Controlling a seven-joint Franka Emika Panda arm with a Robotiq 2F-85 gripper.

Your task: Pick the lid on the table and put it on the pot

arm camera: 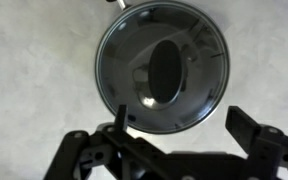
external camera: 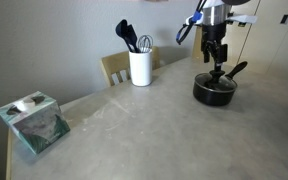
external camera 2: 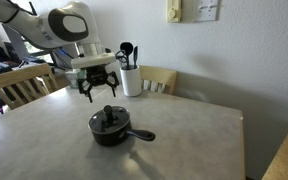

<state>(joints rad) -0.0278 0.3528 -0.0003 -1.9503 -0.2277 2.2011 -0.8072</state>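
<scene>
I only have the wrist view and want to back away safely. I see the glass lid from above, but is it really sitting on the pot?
Observer: Yes. In both exterior views the lid lies level on the black pot.
Operator: Am I clear of it?
Observer: The gripper is open and hangs above the knob; in an exterior view a gap shows between them.
Operator: Anything nearby if I pull away?
Observer: A white utensil holder stands on the table, well apart from the gripper.
</scene>
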